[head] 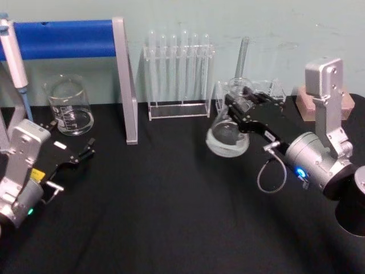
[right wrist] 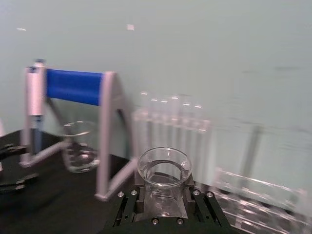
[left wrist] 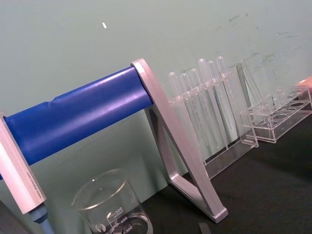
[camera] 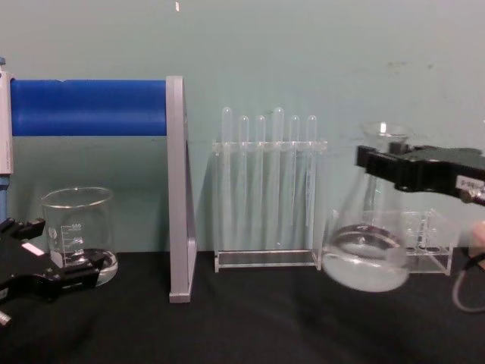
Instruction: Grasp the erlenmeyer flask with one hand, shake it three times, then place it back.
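Observation:
The erlenmeyer flask (head: pixel 227 137) is a clear conical flask with a little liquid in its base. It hangs above the black table, tilted, at the right centre. My right gripper (head: pixel 239 105) is shut on its neck just below the flared rim. From the chest the flask (camera: pixel 367 250) floats clear of the table, its base blurred, with the black right gripper (camera: pixel 383 163) across its neck. The right wrist view looks down into the flask's rim (right wrist: pixel 163 168) between the gripper (right wrist: pixel 163 195) fingers. My left gripper (head: pixel 85 149) rests open at the left, near the beaker.
A glass beaker (head: pixel 69 105) stands at the back left under a blue bar stand (head: pixel 63 39) with a grey leg (head: pixel 128 97). A clear rack of test tubes (head: pixel 178 74) stands behind centre, a lower clear rack (head: pixel 268 91) behind the flask, a wooden block (head: pixel 325 103) at right.

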